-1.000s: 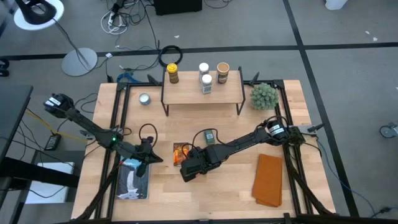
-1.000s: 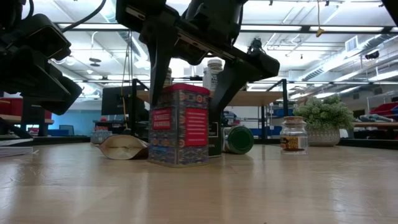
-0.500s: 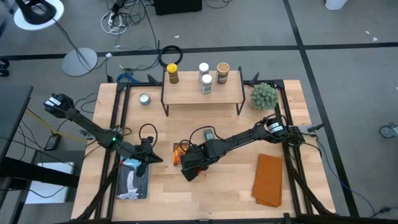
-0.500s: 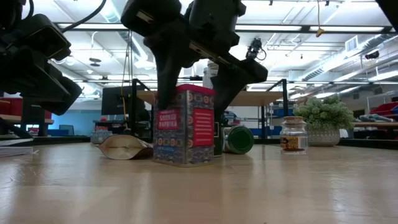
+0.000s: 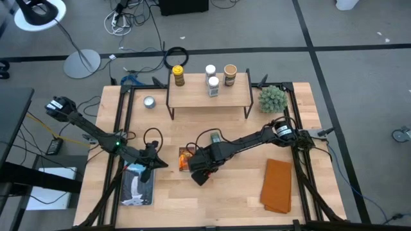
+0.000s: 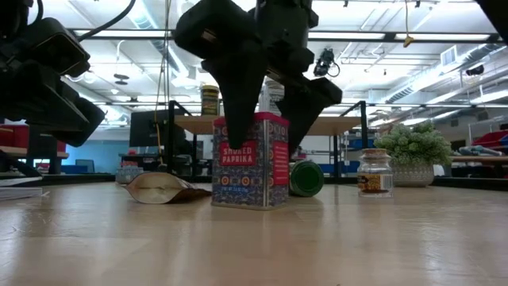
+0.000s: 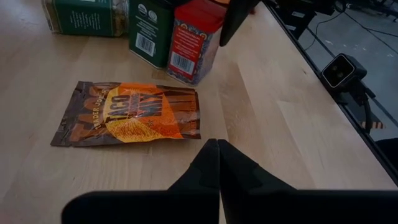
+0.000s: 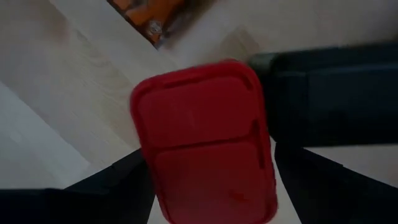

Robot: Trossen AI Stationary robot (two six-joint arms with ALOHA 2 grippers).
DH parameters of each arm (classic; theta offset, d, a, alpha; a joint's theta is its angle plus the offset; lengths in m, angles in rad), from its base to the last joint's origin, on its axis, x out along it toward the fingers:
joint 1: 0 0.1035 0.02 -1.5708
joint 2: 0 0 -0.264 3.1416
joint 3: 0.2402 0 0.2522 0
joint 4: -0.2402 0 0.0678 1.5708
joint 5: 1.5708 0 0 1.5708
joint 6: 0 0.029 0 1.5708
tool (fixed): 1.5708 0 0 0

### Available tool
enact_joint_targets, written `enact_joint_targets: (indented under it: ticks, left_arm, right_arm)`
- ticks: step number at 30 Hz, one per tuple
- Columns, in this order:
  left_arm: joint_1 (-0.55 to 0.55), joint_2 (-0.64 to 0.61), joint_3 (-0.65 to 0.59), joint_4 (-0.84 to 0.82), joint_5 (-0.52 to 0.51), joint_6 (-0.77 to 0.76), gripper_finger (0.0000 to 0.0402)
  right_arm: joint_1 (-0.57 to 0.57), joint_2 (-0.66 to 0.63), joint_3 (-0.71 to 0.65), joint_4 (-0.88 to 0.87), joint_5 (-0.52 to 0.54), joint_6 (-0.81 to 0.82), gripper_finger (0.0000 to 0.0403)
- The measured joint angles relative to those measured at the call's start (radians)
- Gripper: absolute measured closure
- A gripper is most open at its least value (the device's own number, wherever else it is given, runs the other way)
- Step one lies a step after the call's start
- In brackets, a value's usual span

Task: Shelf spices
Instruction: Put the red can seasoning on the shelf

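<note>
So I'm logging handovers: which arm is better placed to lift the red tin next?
The right. Its gripper is already straddling the red tin, one finger on each side, directly above the lid. The left gripper is shut and off near the orange packet.

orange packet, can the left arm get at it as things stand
Probably yes. The orange packet lies flat on bare wood right ahead of the left claw, which is shut. The red tin stands beyond it, not between them.
</note>
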Motion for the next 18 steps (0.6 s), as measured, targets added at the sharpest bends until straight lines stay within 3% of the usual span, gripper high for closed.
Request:
enact_joint_targets:
  ticks: [8, 18]
  left_arm:
    - [0.0, 0.0, 0.0, 0.0, 0.0, 0.0, 0.04]
    - [0.0, 0.0, 0.0, 0.011, 0.0, -0.004, 0.04]
  right_arm:
    - [-0.019, -0.002, 0.095, -0.038, 0.055, -0.163, 0.0097]
    - [-0.02, -0.002, 0.096, -0.078, 0.055, -0.255, 0.0097]
